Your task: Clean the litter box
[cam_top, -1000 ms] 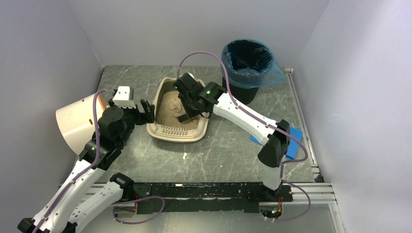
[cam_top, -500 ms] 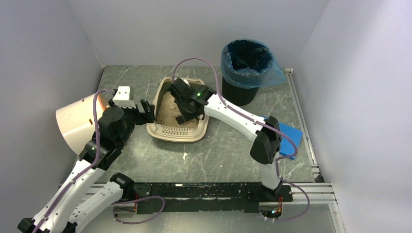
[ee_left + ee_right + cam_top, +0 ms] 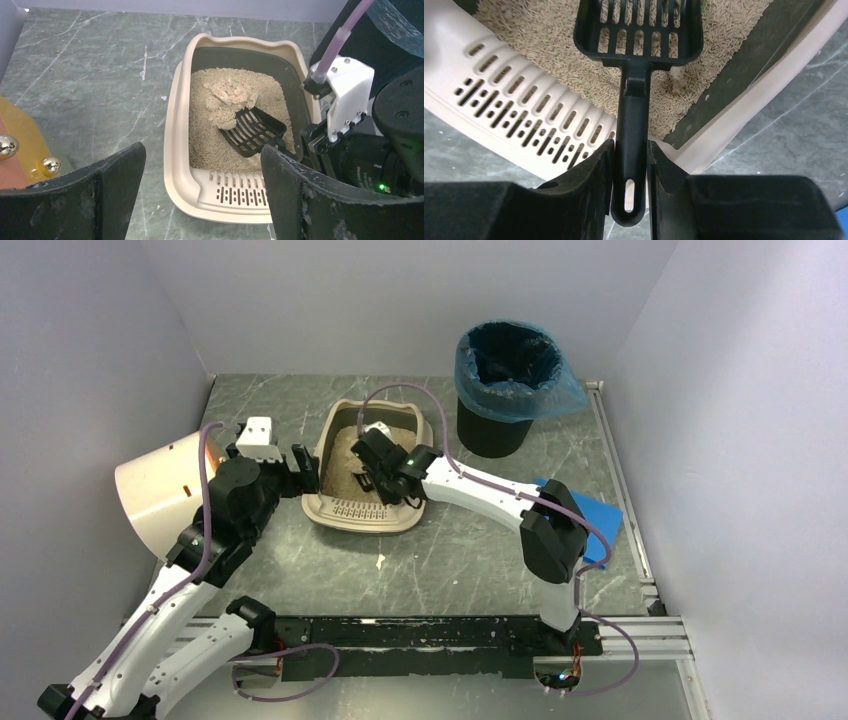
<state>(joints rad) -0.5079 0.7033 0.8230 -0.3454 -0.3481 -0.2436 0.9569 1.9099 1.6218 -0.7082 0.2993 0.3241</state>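
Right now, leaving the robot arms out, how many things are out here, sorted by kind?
Containers: 3 (litter box, drum, bin)
Scoops: 1 (scoop)
Flat sheets: 1 (blue sheet)
Total: 5

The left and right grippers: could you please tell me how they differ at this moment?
The left gripper is open and empty; the right gripper is shut on the black scoop. The left gripper sits beside the litter box; the right gripper reaches over its slotted end. Both face the litter.
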